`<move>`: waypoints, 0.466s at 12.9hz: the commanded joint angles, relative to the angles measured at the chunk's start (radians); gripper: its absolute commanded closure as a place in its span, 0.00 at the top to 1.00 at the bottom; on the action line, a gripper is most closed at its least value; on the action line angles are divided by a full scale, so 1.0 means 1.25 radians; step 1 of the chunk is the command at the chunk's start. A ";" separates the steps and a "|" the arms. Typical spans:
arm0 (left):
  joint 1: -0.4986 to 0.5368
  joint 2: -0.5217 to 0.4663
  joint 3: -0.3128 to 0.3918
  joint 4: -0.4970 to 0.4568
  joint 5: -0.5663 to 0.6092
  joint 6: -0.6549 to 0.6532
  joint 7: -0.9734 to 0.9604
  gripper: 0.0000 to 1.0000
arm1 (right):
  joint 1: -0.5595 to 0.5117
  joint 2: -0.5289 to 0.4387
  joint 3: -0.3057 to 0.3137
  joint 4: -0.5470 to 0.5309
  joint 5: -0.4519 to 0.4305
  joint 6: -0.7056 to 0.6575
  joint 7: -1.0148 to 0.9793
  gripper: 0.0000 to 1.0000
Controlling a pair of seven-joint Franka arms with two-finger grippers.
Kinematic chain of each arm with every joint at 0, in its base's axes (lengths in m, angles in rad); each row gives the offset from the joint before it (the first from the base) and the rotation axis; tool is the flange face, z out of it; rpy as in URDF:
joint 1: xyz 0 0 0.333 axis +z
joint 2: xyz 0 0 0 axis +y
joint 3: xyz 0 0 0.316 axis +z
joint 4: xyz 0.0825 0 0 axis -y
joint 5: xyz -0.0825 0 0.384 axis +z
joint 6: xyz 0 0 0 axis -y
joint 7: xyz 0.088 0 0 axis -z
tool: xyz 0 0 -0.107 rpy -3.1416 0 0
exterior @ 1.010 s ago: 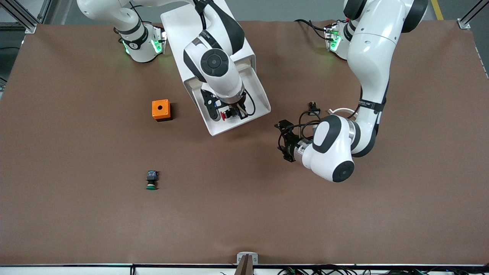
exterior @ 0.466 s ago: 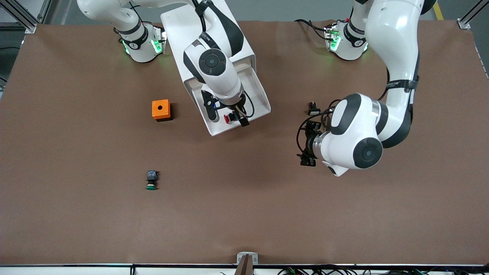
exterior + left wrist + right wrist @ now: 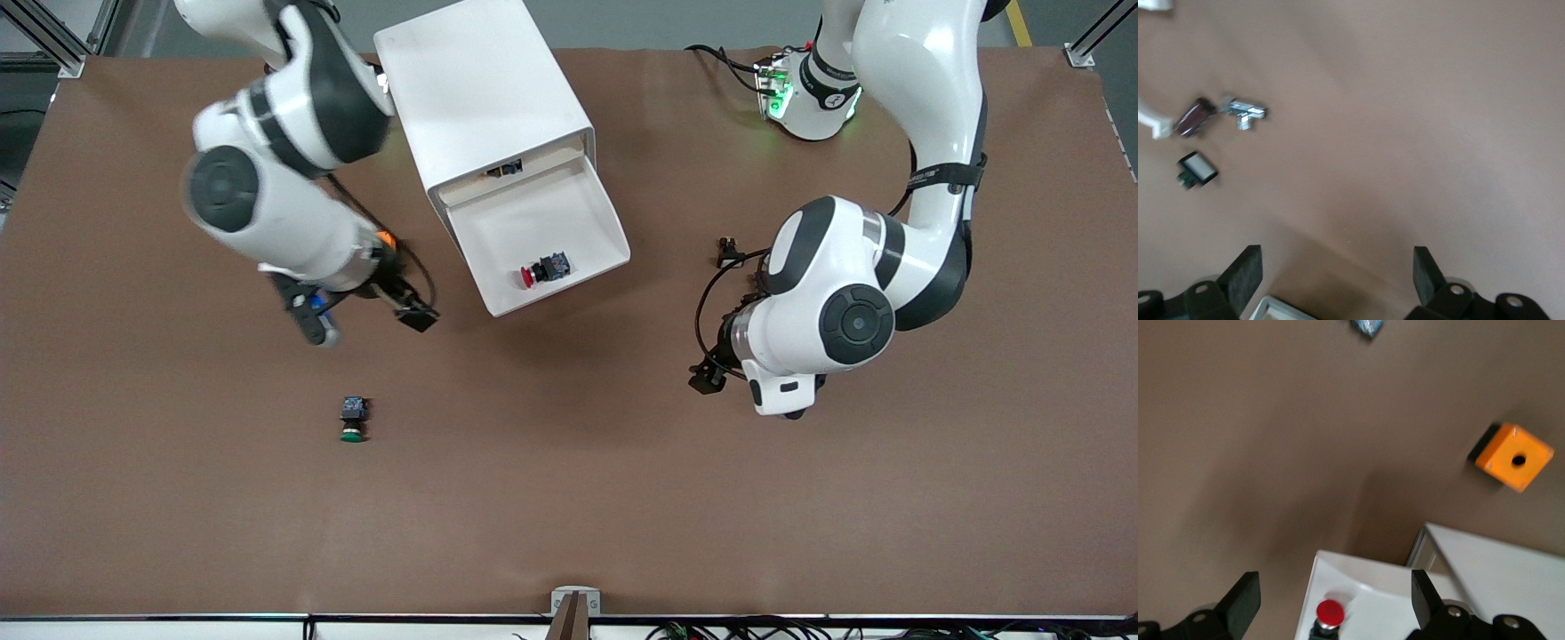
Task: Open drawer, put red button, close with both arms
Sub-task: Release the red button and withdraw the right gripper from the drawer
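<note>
The drawer [image 3: 533, 222] stands pulled out of the white cabinet [image 3: 484, 89]. The red button [image 3: 543, 269] lies on its side in it, near the drawer's front rim. My right gripper [image 3: 364, 318] is open and empty, over the table beside the drawer toward the right arm's end. In the right wrist view the gripper [image 3: 1335, 587] frames the red button [image 3: 1330, 612] in the drawer [image 3: 1358, 577]. My left gripper [image 3: 709, 377] is over bare table toward the left arm's end, mostly hidden under its arm. The left wrist view shows it [image 3: 1337, 257] open and empty.
The green button [image 3: 353, 420] lies nearer the front camera than the right gripper. The orange box [image 3: 1515, 457] is almost hidden under the right arm in the front view. Small black and metal parts [image 3: 729, 252] lie by the left arm, also in the left wrist view [image 3: 1245, 111].
The right gripper let go of the red button in the drawer and swung away toward the right arm's end. The left arm turned and its gripper shifted a little.
</note>
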 commanded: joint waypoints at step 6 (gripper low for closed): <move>-0.128 0.061 -0.001 -0.010 0.018 0.133 0.081 0.99 | -0.246 -0.075 0.016 -0.008 -0.132 -0.107 -0.655 1.00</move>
